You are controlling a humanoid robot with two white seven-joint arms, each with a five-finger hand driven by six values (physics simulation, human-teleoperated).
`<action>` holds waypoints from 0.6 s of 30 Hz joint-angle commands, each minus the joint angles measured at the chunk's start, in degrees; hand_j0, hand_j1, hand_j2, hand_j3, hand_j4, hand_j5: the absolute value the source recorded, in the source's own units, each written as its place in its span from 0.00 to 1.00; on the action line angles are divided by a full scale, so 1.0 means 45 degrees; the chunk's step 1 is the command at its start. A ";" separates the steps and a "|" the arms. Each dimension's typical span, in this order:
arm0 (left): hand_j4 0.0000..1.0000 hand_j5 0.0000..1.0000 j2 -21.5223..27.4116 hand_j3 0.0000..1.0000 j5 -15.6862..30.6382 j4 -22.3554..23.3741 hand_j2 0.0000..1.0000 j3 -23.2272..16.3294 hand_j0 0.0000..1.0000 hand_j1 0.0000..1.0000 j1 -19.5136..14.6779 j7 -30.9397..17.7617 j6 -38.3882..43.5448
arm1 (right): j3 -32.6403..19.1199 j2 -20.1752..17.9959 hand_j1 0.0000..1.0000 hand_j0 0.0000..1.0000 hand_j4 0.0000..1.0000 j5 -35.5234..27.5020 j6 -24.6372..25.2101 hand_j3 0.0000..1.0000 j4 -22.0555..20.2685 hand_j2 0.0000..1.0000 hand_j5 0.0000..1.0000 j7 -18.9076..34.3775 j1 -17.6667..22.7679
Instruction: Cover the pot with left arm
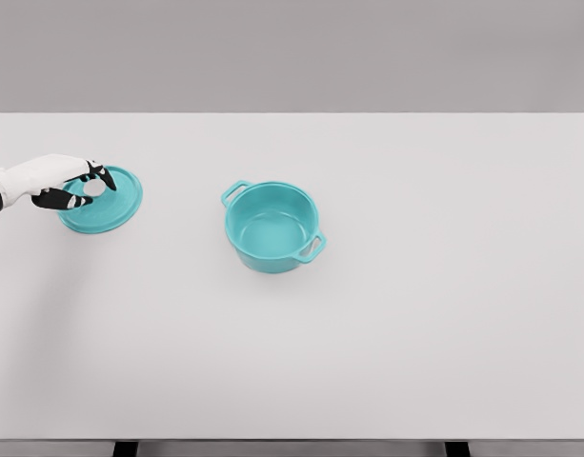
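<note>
Pot (271,227) uncovered near the table's (444,314) middle, lid (103,202) well apart to its left.
Left hand (65,183) reaches in over the lid, fingers curled around its centre knob, apparently gripping it.

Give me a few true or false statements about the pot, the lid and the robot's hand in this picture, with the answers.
1. The pot is uncovered. True.
2. The lid lies to the right of the pot. False: it lies to the pot's left, apart from it.
3. The left hand is over the lid. True.
4. The pot has no handles. False: it has two, one at its upper left and one at its lower right.
5. The right hand is reaching into the pot. False: no right hand is in view, and the pot is empty.
6. Pot and lid are the same teal colour. True.
</note>
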 commanded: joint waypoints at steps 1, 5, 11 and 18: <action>0.56 0.56 0.0009 0.56 0.0051 -0.0002 0.56 0.0008 0.56 0.56 0.0000 -0.0003 0.0021 | 0.0001 0.0001 1.00 1.00 1.00 0.0001 0.0000 1.00 -0.0004 1.00 1.00 0.0002 0.0000; 0.53 0.53 0.0009 0.53 0.0051 -0.0002 0.53 0.0008 0.53 0.53 0.0000 -0.0003 0.0021 | 0.0001 0.0001 1.00 1.00 1.00 0.0001 0.0000 1.00 -0.0004 1.00 1.00 0.0002 0.0000; 0.43 0.43 0.0049 0.43 0.0168 -0.0119 0.43 0.0085 0.43 0.43 0.0000 -0.0003 0.0021 | 0.0001 0.0001 1.00 1.00 1.00 0.0001 0.0000 1.00 -0.0004 1.00 1.00 0.0002 0.0019; 0.39 0.39 0.0107 0.39 0.0285 -0.0256 0.39 0.0105 0.39 0.39 -0.0039 -0.0003 0.0021 | 0.0001 0.0001 1.00 1.00 1.00 0.0001 0.0000 1.00 -0.0004 1.00 1.00 0.0002 0.0019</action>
